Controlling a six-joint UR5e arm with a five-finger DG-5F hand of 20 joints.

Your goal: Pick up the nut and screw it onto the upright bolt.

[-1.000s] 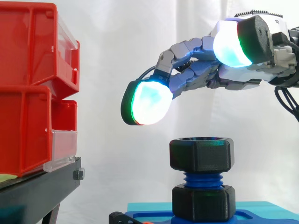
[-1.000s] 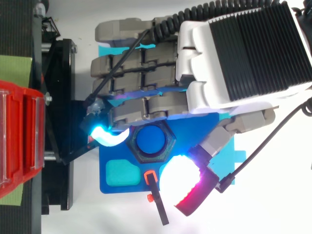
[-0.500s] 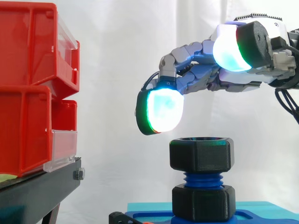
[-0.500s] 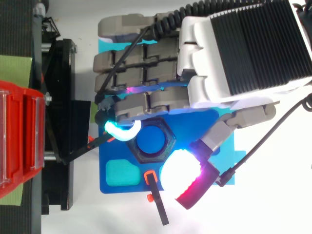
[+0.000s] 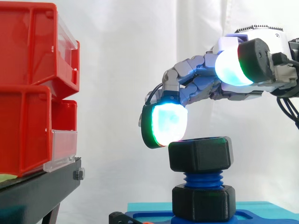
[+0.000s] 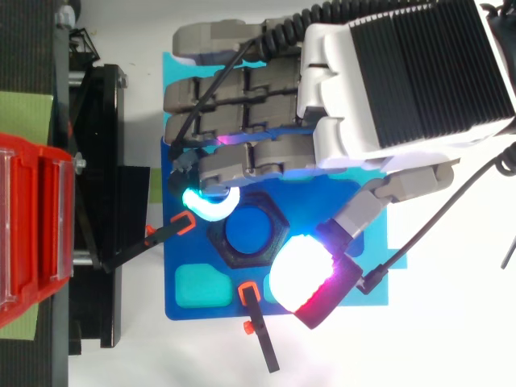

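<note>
A black hex nut [image 5: 200, 154] sits on top of the upright blue bolt [image 5: 202, 178], slightly tilted with its left side lower. From above, the bolt's blue top [image 6: 246, 231] shows through the nut's ring [image 6: 246, 260]. A second black nut [image 5: 203, 203] is at the bolt's foot on the blue base plate [image 6: 355, 282]. My hand [image 6: 403, 81] hovers over the nut. One bent finger's glowing pad [image 5: 164, 126] touches the nut's upper left edge. The thumb pad [image 5: 231, 65] stays well above the nut, apart from it. Nothing is held.
Red bins [image 5: 32, 84] are stacked on a black stand [image 5: 37, 191] at the left, close to the base plate. Two black clamp levers with orange ends [image 6: 258, 330] [image 6: 137, 246] lie at the plate's near and left sides. A teal pocket [image 6: 201, 284] sits in the plate's corner.
My hand has come down and moved right. Its leading finger pad has dropped from above the nut to its upper left edge. The nut, level before, now sits tilted.
</note>
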